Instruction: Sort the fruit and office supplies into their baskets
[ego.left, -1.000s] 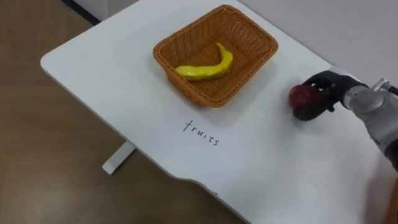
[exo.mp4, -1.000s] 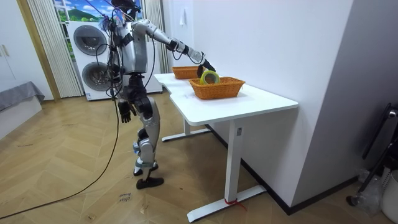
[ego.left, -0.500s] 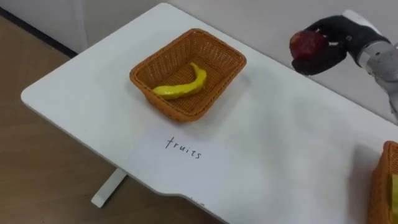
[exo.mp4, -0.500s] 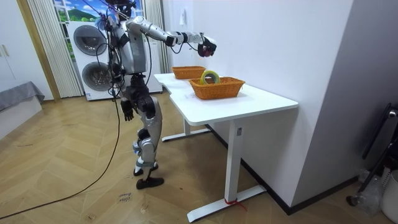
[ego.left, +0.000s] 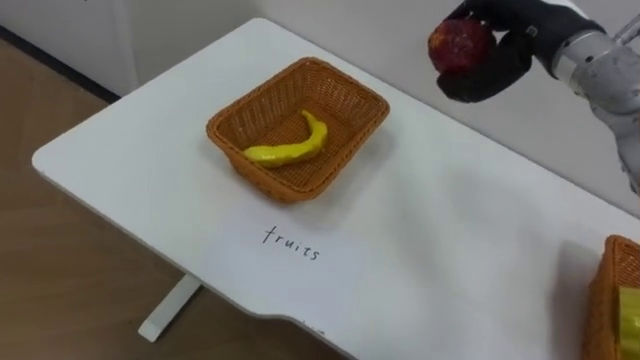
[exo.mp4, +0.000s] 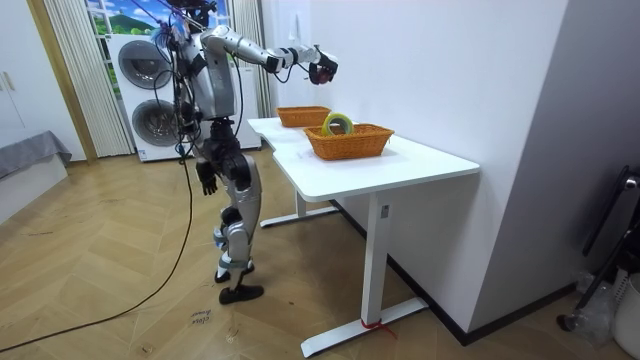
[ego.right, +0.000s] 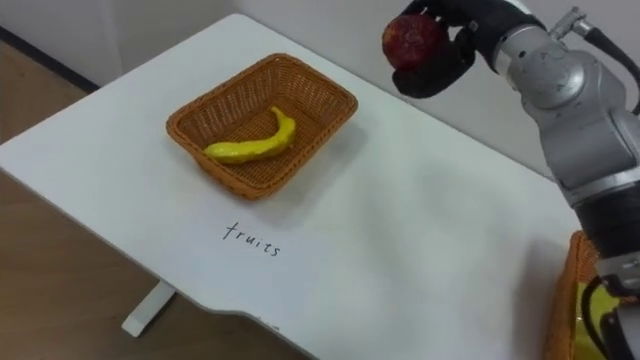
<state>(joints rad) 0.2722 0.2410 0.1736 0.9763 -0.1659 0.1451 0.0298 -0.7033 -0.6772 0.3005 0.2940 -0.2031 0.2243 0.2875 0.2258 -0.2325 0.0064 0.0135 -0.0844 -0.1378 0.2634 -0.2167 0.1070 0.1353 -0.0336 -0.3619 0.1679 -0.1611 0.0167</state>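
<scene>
The apple (ego.left: 458, 44) is red and round. It is up in the air at the upper right of the left eye view, high over the desk (ego.left: 450, 230). The robot's right hand (ego.left: 492, 72) has it. The fingers (ego.left: 505, 15) are curled round the top and the back of the apple, and the red front peeks out.

I think an apple like this is hard and a bit heavy for its size. Its skin is smooth, so it could slip. It can bruise if it drops. Holding it round the fat middle looks best, and it should be set down softly, not dropped.

Down at the middle left sits the fruit basket (ego.left: 340, 78), with a yellow banana (ego.left: 290, 150) in it. There is room beside the banana. Just in front of the basket is a word written on the desk (ego.left: 292, 245).

At the lower right edge is another basket (ego.left: 612, 290) with something yellow (ego.left: 630, 320) inside.

In the room view the left hand (exo.mp4: 206, 180) hangs by the robot's side.
</scene>
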